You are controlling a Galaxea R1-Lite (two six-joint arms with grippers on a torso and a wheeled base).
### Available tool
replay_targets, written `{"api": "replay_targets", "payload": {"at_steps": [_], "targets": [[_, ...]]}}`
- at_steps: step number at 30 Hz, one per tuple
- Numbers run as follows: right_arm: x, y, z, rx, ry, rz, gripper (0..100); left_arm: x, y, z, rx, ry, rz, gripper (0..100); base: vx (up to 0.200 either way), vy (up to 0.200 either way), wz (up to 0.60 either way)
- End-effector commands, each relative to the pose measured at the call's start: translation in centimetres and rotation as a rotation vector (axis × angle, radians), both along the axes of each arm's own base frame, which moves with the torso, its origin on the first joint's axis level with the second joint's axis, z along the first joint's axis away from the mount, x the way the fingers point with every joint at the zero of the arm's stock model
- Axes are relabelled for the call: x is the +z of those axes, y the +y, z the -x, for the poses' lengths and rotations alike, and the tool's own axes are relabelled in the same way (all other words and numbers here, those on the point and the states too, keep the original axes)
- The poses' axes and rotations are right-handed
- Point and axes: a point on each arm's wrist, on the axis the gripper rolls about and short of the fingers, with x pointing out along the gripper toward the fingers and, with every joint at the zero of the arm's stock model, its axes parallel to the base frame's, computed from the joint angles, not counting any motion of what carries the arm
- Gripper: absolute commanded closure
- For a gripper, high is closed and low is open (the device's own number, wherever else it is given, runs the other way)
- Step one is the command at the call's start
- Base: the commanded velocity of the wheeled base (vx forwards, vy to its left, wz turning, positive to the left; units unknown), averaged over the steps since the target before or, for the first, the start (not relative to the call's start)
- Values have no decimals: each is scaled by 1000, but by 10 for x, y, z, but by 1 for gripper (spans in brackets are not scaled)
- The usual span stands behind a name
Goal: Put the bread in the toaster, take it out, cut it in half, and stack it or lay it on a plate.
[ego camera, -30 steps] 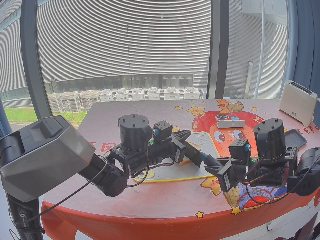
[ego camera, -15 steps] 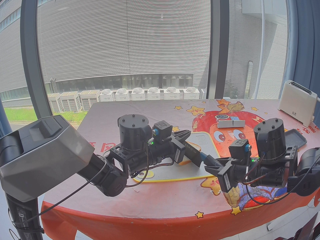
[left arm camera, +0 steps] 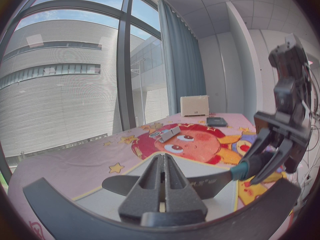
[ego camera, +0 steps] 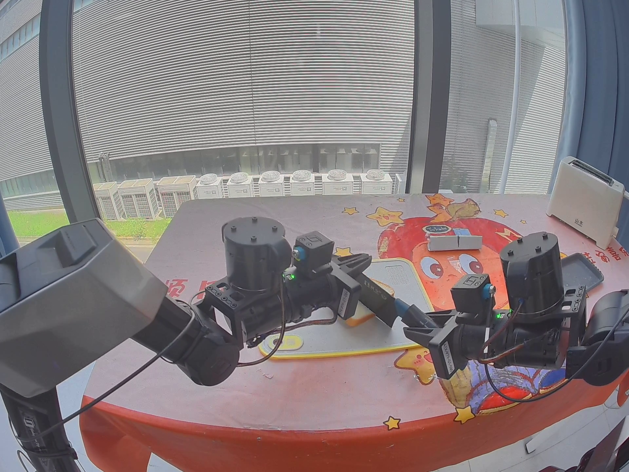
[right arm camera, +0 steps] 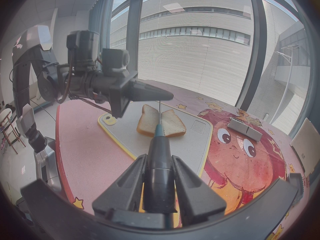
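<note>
A slice of bread [right arm camera: 161, 124] lies on the white cutting board [right arm camera: 186, 147], also seen as bread [ego camera: 365, 311] in the head view. My right gripper [right arm camera: 160, 159] is shut on the handle of a knife [right arm camera: 159, 140]. Its blade stands edge-down across the middle of the slice. Just above the bread hangs my left gripper [right arm camera: 169, 95], fingers shut with nothing between them. In the left wrist view the blade [left arm camera: 203, 185] crosses behind the left gripper [left arm camera: 163, 159], and the right gripper [left arm camera: 252, 165] grips the teal-and-black handle. The white toaster [ego camera: 585, 201] stands at the far right.
A dark square plate [ego camera: 580, 269] lies in front of the toaster, near the right arm. A grey knife rest [ego camera: 453, 242] sits on the cartoon tablecloth beyond the board. The table's front edge [ego camera: 314, 421] runs close below both arms.
The left arm has risen and drawn back slightly to the left, uncovering more of the bread. The right arm and the knife have held still.
</note>
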Motion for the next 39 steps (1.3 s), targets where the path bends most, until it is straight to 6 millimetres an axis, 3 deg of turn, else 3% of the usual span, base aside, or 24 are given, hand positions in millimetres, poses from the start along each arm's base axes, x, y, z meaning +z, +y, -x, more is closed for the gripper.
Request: {"api": "replay_targets", "payload": {"at_steps": [1,9,15,21,26,33,39], "targets": [[-1,1,0,5,0,0,100,42,9,10,4,-70,102,100,0,0,0],[-1,2,2,12,1,1,100,67,17,19,6,-114,136,100,0,0,0],[3,1,5,16,-10,-7,100,83,35,18,46,-133,145,100,0,0,0],[5,1,9,27,-12,-9,100,81,40,25,46,-113,129,100,0,0,0],[6,3,14,45,-12,-9,100,76,40,26,46,-103,116,100,0,0,0],[7,2,15,48,-14,-12,100,49,36,24,39,-43,56,100,0,0,0],[6,2,15,45,-10,-7,100,21,22,4,42,-16,8,100,0,0,0]]}}
